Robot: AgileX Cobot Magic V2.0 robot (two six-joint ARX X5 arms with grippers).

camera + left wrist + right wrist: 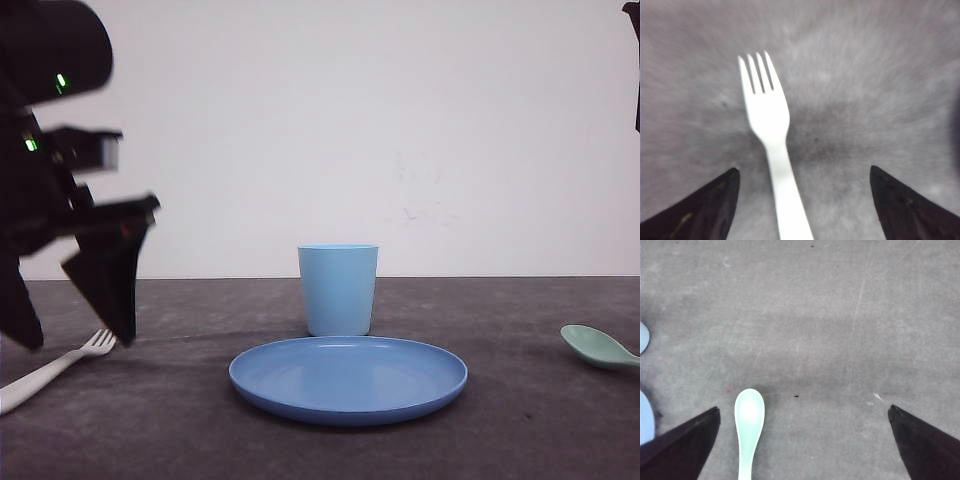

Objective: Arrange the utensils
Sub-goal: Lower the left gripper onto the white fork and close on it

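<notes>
Front view: white fork (55, 368) is closest, lying flat on the dark grey table (150, 440) at the left edge, tines toward the middle of the table, handle running off frame. Left gripper (82, 337) hangs right over it, black fingers pointing down with tips just above the tines, no contact that I can see. Round blue plate (348, 378) sits in the centre with the light blue cup (338, 289) upright just behind it; can't tell if they touch. Mint-green spoon (598, 347) lies at the far right edge, well apart from the plate, handle cut off by the frame. Sliver of the right arm shows in the top right corner.

Left wrist view: fork (771, 140) lies between the two fingers, closer to one of them, four tines pointing away from the gripper. Left gripper (805, 207) jaws spread wide, holding nothing. Picture is motion-blurred.

Right wrist view: spoon (749, 427) lies bowl-up on the table, bowl pointing away, just beside one finger. Right gripper (805, 440) jaws also wide apart, nothing held. Bits of pale blue at the frame edge, likely plate and cup.
</notes>
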